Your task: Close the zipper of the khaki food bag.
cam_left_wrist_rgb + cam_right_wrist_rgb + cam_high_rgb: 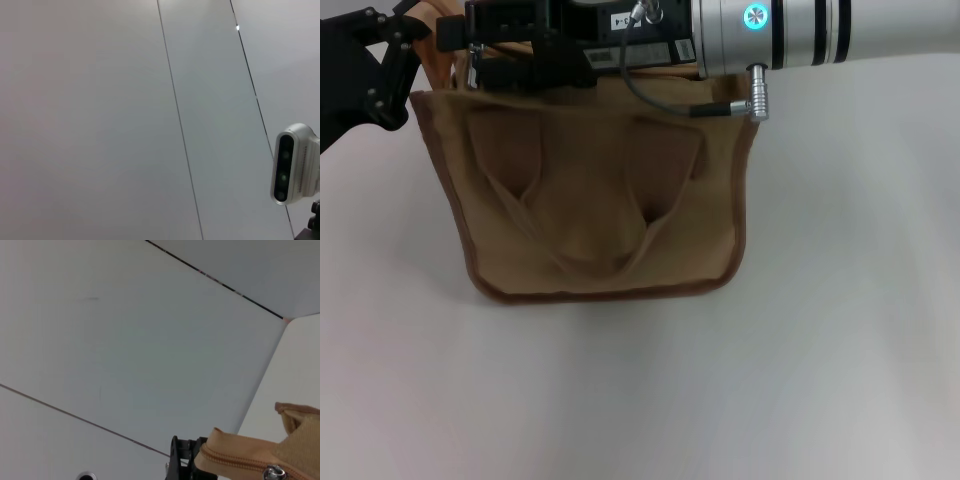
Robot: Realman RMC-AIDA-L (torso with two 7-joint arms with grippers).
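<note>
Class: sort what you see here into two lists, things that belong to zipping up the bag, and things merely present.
Belongs to the job:
khaki food bag
zipper, with its silver slider
left gripper, at the bag's upper left corner
right arm, reaching across the bag's top

Merely present:
white table
wall panels

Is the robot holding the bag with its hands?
Yes, with the left hand. Both hands, left and right, are at the khaki food bag's top edge, any grip by the right one hidden.

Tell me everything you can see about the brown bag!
The khaki food bag is a boxy tan canvas tote with darker brown piping and one loop handle drooping down its front. It stands on the white table. Both arms crowd its top edge. The right wrist view shows its zipper and silver slider.
</note>
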